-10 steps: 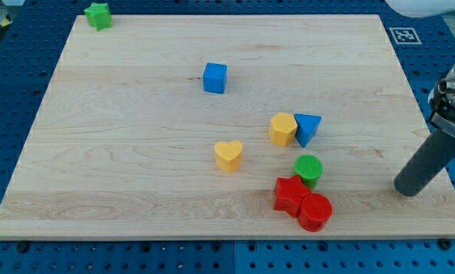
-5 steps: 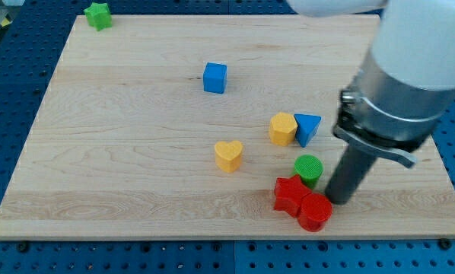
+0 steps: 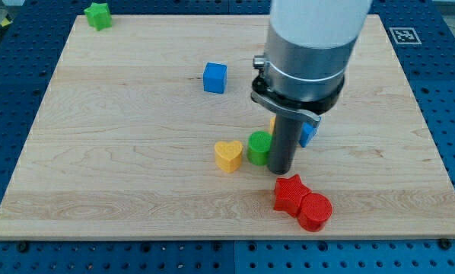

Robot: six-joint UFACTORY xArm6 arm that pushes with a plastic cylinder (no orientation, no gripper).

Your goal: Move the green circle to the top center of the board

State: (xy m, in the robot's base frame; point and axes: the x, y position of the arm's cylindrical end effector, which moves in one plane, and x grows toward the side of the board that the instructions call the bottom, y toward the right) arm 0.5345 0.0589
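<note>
Shifted toward the view's left since the earlier frames: green circle (image 3: 259, 147), formerly just above the red star, now near mid-board and just right of the yellow heart (image 3: 228, 155), close beside it, contact not determinable. Swept in from the view's right edge over the same interval: my tip (image 3: 279, 169), now set against the circle's right side, apparently touching. No fingers or jaws fitted; plain dark rod only, holding nothing. Circle upright, flat face up, partly hidden on its right by the rod.

Directly behind the rod: yellow block (image 3: 272, 121), reduced to a thin sliver, shape not legible. Blue block (image 3: 310, 132) showing only as a small corner at the rod's right, shape not legible either. Both unmoved as far as can be judged.

Below and right of my tip: red star (image 3: 290, 192), touching a red cylinder (image 3: 315, 211) at its lower right; pair unchanged in place, clear of the circle.

Further out: blue cube (image 3: 214, 77) above and left of centre, well apart from the rest. Green star (image 3: 98, 15) at the top-left corner of the wooden board (image 3: 121, 152). Large pale arm housing (image 3: 311, 38) covering the upper middle of the view.
</note>
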